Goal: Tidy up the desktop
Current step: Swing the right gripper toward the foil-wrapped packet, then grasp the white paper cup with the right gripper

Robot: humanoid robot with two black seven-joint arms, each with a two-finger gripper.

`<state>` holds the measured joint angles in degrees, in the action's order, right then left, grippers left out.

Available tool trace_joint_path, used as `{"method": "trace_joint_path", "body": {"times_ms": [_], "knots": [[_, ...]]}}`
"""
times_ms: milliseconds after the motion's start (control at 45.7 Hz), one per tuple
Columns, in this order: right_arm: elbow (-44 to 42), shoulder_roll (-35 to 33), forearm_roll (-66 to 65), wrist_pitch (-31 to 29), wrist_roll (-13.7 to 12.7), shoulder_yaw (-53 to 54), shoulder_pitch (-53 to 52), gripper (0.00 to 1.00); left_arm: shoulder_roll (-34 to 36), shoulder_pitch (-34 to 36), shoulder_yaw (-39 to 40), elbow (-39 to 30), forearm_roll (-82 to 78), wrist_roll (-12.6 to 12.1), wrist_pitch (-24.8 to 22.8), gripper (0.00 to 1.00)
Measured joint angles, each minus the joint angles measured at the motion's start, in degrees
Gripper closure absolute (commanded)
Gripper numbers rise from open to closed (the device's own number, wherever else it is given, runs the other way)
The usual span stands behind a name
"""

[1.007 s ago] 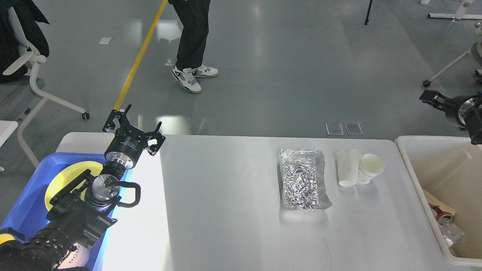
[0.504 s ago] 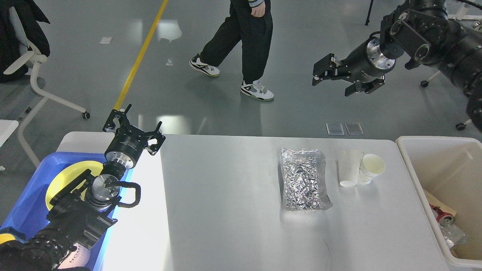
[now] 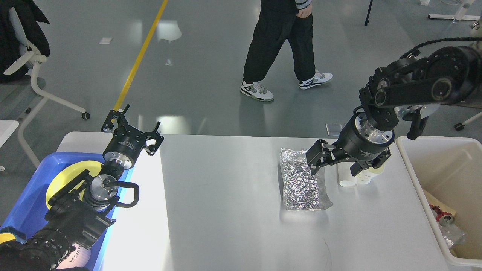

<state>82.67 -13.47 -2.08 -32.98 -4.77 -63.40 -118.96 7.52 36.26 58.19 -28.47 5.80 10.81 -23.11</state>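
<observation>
Wide matte white-grey desk (image 3: pixel 233 210) fills the lower view, right end effector (image 3: pixel 333 165) open above crumpled silver foil bag (image 3: pixel 303 180) and white paper cups (image 3: pixel 348 177), reach step, next likely descend and grip; left end effector (image 3: pixel 130 130) open, idle near blue plastic tray (image 3: pixel 22 210).

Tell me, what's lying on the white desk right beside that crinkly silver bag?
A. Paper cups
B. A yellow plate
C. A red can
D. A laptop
A. Two white paper cups lie just right of the silver bag on the desktop, partly hidden behind the right tool.
</observation>
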Motion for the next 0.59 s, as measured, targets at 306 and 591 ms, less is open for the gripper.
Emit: {"method": "trace_joint_path", "body": {"times_ms": [306,591], "knots": [[-15.99,-2.73,6.55,13.11,0.03,-4.41,18.93,0.00,0.04,-0.05,0.02,0.00,0.00,0.08,-0.47,0.02],[-39.03,-6.31,7.06,14.14,0.02,-2.57,39.27,0.00,0.04,-0.05,0.02,0.00,0.00,0.09,-0.47,0.02]]}}
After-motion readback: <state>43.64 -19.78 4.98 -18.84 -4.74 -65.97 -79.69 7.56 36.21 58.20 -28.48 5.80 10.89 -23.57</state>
